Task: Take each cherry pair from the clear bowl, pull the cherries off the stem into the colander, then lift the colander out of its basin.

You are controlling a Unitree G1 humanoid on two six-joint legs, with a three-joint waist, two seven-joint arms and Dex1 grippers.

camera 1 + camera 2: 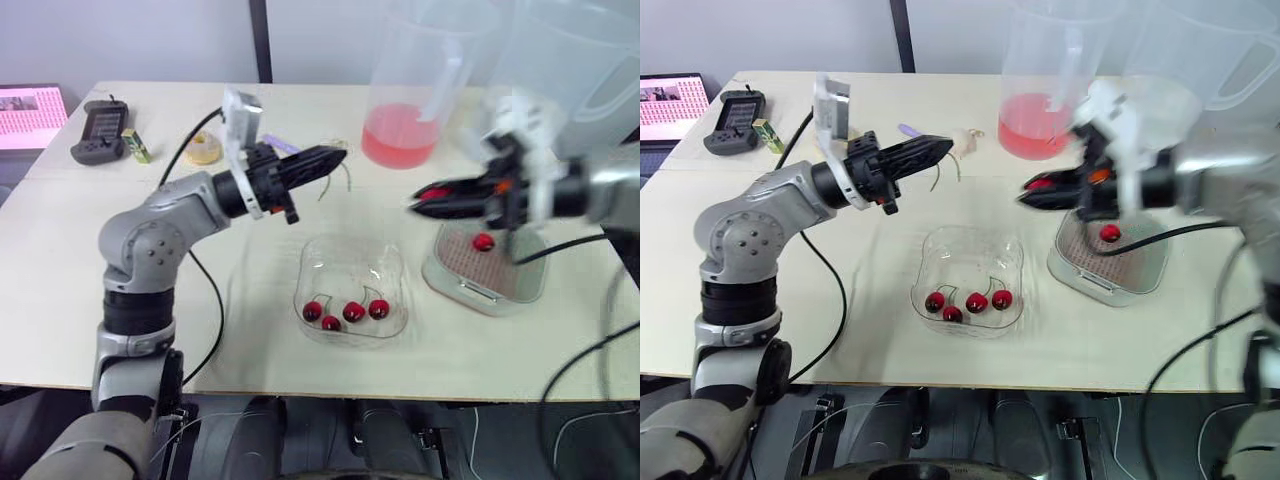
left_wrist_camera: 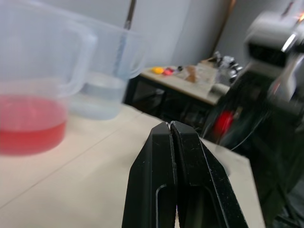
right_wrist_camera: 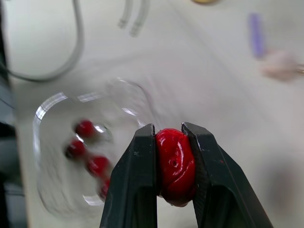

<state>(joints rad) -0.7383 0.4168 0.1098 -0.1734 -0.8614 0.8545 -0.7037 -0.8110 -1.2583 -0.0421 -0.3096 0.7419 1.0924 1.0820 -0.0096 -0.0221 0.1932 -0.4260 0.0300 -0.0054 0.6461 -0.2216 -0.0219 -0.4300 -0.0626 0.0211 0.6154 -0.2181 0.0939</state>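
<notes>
A pale tabletop (image 1: 120, 290) was seen from above the robot's head, with both arms raised over it. Near the front middle sat the clear bowl (image 1: 305, 256), holding four red cherries (image 1: 345, 312) joined in twos by thin stems. To its right, close but apart, stood the colander (image 1: 512, 276), a shallow brown mesh tray nested inside its pale basin (image 1: 434, 270), with one loose cherry (image 1: 484, 242) lying on the mesh. The right gripper (image 1: 420, 196) hovered above the table, between the bowl and the colander and somewhat behind them, its two black fingers clamped on a single glossy red cherry (image 3: 175, 166) squeezed between the pads. The left gripper (image 1: 338, 156) was held in the air behind the bowl, pointing toward the right gripper; its fingers (image 2: 161, 156) were pressed flat together with no gap. A thin greenish stem (image 1: 347, 178) curved down just beside its tip, though it could not be told whether the fingers pinched it. At the back of the table stood a clear pitcher (image 1: 415, 70) with pink liquid in the bottom, and a second clear pitcher (image 1: 570, 60) to its right. Toward the back left lay a dark handheld device (image 1: 100, 130), a small green box (image 1: 137, 146) and a roll of tape (image 1: 205, 150).
</notes>
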